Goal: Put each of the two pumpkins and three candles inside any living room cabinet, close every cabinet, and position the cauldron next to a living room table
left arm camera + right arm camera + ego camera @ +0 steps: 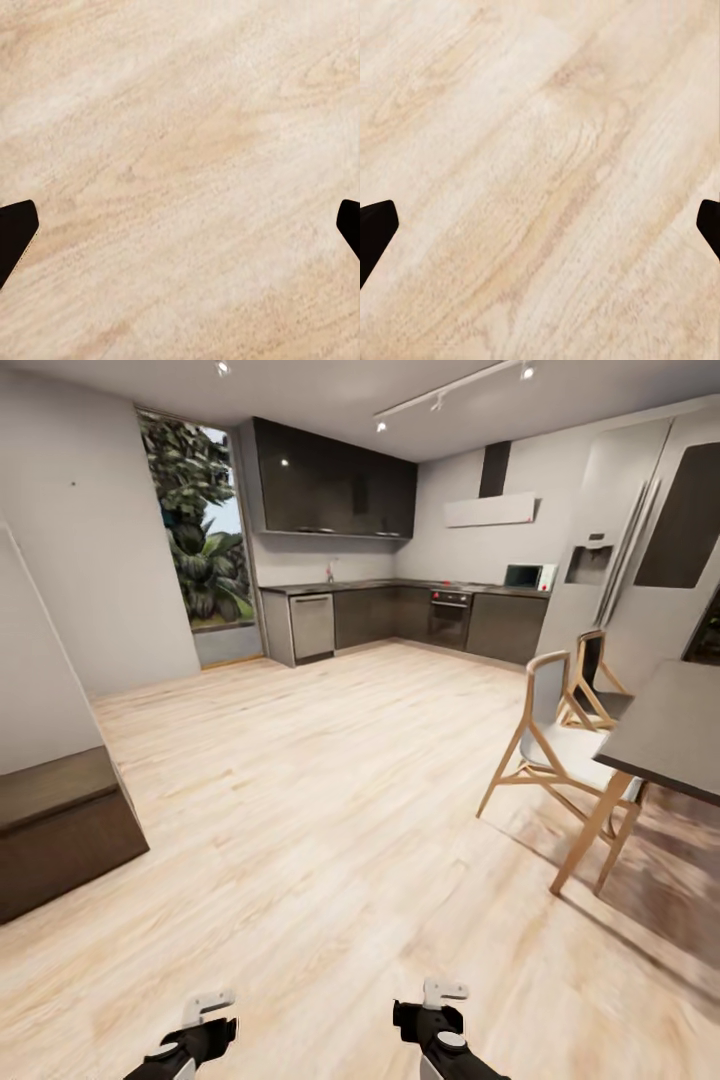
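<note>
The long, low dark-brown wood-grain cabinet (55,830) stands against the wall at the robot's left, its long axis running along that wall, its fronts not in sight. The left gripper (205,1015) is the nearer one; the right gripper (440,1000) hangs beside it. Both hover empty over the pale plank floor (330,810), fingers spread wide in the wrist views. A wooden chair (560,755) and dark table (670,730) sit at the right.
</note>
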Controlling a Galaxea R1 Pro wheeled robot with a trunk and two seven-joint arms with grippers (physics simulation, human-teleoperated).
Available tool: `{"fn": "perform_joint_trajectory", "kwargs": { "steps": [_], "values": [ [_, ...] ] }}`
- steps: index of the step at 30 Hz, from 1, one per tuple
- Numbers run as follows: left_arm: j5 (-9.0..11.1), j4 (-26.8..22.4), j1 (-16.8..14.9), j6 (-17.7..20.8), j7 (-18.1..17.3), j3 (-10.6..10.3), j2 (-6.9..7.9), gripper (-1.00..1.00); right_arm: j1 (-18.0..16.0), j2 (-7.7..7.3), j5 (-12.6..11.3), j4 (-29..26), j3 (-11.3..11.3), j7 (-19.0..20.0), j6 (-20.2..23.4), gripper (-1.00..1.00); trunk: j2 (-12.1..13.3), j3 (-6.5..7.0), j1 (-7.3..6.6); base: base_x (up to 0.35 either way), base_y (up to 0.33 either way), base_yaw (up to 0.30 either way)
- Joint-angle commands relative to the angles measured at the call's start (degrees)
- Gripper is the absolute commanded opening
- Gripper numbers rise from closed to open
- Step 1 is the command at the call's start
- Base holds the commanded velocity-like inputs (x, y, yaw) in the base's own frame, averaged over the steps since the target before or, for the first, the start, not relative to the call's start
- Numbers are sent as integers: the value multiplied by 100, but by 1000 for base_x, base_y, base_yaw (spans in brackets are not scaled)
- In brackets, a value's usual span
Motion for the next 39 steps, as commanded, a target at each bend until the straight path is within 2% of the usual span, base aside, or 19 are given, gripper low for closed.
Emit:
{"fn": "perform_joint_trajectory", "kwargs": {
  "steps": [1,10,15,25,29,33,39],
  "values": [
    [36,1,-2,-12,7,21,0,100,-6,0,-58,8,51,-34,-17,100,-2,-11,2,269,43,236],
    [35,1,-2,-5,2,77,2,100,-6,0,-62,8,315,-17,4,100,-2,-65,2,322,8,235],
    [35,1,-2,-4,2,78,1,100,-6,0,-57,8,348,7,-11,100,-2,-91,2,342,-29,205],
    [37,1,-2,8,-9,96,9,100,-6,0,-62,6,358,0,1,100,-2,-95,2,284,-64,42],
    [48,1,-2,46,-328,103,15,100,-6,0,-62,8,358,-10,3,100,-2,-95,2,53,-7,225],
    [42,-6,-2,232,-900,171,33,100,-6,0,-69,11,359,-46,-4,100,-2,-95,2,12,-2,263],
    [29,-7,-2,299,-1069,266,36,100,-6,0,-71,17,359,-59,-22,100,-2,-95,2,1,0,274]
  ]
}}
